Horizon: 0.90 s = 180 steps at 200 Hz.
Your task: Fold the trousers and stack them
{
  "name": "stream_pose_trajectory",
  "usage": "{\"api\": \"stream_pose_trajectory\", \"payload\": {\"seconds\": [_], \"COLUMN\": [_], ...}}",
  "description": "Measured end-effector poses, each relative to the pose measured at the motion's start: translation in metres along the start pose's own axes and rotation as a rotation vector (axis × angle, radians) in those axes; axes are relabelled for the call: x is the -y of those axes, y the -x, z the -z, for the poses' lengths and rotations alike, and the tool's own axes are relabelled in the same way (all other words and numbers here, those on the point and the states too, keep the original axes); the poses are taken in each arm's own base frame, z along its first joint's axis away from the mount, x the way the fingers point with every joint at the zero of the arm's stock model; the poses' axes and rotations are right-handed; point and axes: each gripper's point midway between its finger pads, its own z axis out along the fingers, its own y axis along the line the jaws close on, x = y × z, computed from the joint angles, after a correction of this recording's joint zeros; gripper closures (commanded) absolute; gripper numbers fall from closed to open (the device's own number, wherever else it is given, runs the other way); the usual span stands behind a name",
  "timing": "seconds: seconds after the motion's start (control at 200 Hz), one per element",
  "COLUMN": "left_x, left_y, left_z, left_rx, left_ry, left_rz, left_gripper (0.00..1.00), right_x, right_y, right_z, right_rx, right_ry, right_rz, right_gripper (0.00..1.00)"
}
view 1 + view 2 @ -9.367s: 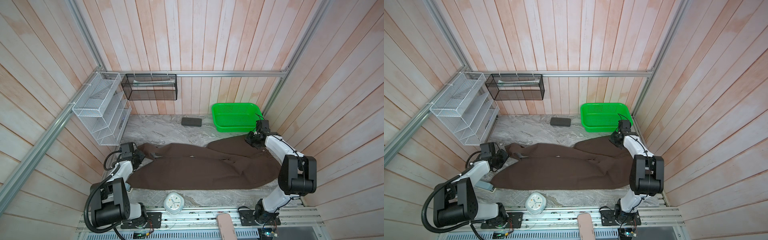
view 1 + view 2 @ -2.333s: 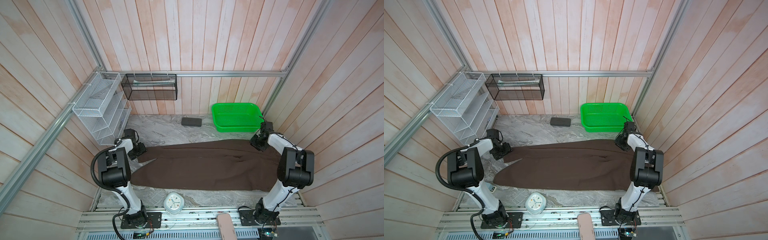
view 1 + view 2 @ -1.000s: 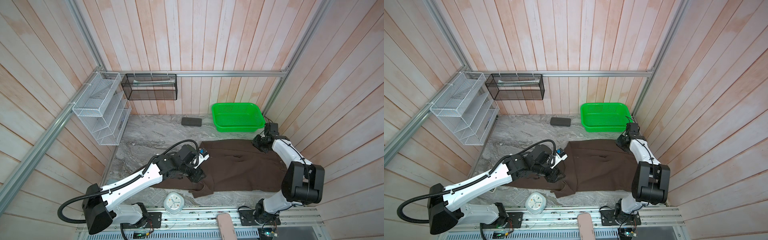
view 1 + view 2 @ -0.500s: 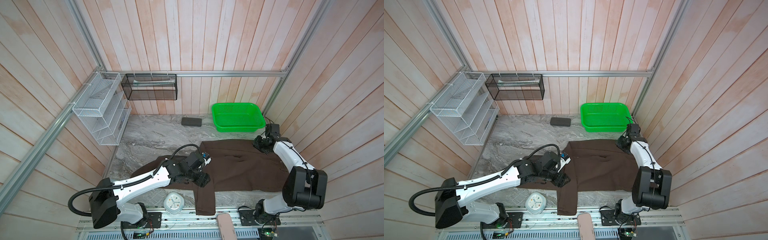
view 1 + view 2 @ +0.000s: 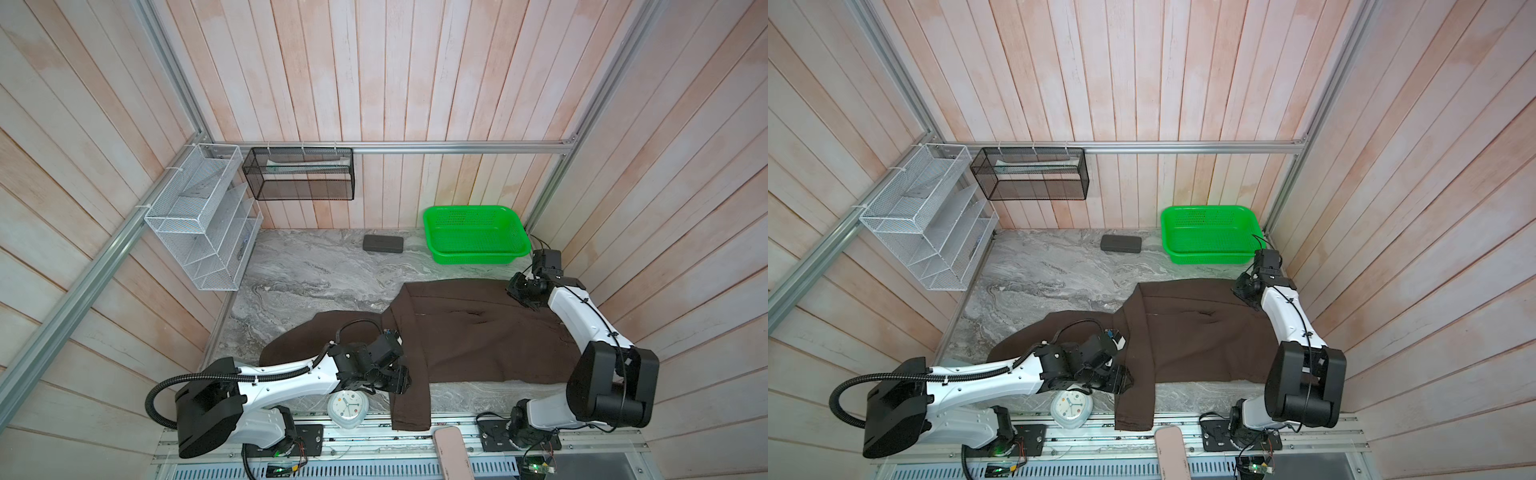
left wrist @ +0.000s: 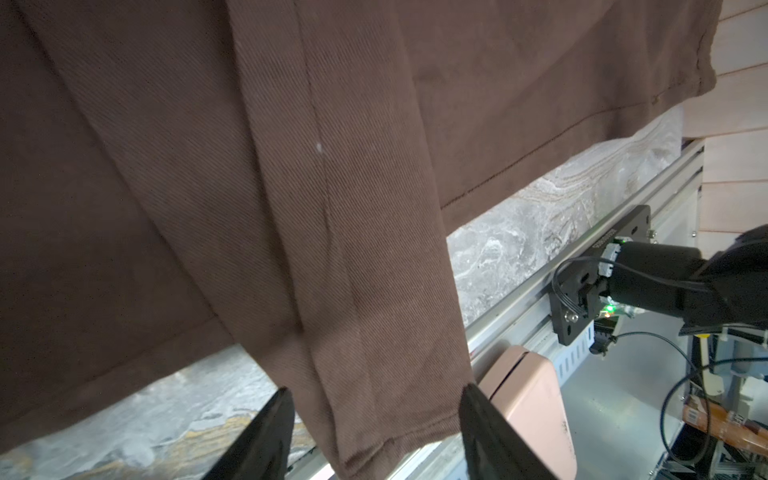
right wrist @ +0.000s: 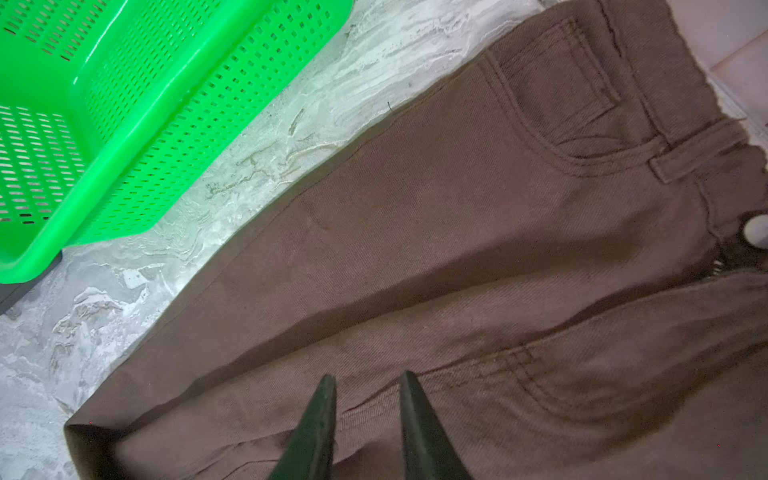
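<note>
Brown trousers [image 5: 478, 332] lie across the lower middle in both top views, one leg hanging over the front edge of the table [image 5: 311, 270]. The left gripper [image 6: 374, 395] gapes wide astride that leg. The right gripper [image 7: 368, 376] hovers narrow above the trousers, short of the waistband. The numerals on the clock [image 5: 348, 409] are too small to read.

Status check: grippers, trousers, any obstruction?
Left gripper open at leg of dark brown cloth trousers. Right gripper narrow above the trousers, short of the waistband. Leg overhangs front edge. White round clock beside it.
</note>
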Motion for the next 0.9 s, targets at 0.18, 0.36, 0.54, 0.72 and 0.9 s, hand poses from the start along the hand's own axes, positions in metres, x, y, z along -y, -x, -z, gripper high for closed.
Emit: {"api": "stream_pose_trajectory", "payload": {"seconds": [0.18, 0.36, 0.54, 0.72, 0.9], "left_x": [-0.007, -0.008, -0.004, -0.002, -0.002], "left_y": [-0.016, -0.028, -0.035, -0.034, -0.035], "left_z": [-0.017, -0.033, -0.036, -0.033, -0.034], "left_rx": [-0.052, -0.093, -0.118, -0.123, -0.127], "left_ry": [-0.001, -0.015, -0.027, -0.026, -0.023], "left_rz": [0.056, 0.073, 0.061, 0.060, 0.058], "left_gripper": [0.38, 0.43, 0.59, 0.73, 0.78], "right_x": [0.002, 0.002, 0.002, 0.001, 0.001], "right_y": [-0.004, -0.004, -0.004, -0.004, -0.004], "right_z": [-0.001, 0.001, 0.001, 0.001, 0.001], "right_rx": [-0.007, -0.005, -0.005, -0.005, -0.005], "right_ry": [-0.001, 0.001, 0.001, 0.001, 0.002], "right_rz": [0.000, 0.000, 0.001, 0.001, 0.002], "right_gripper": [0.72, 0.72, 0.72, 0.72, 0.72]}}
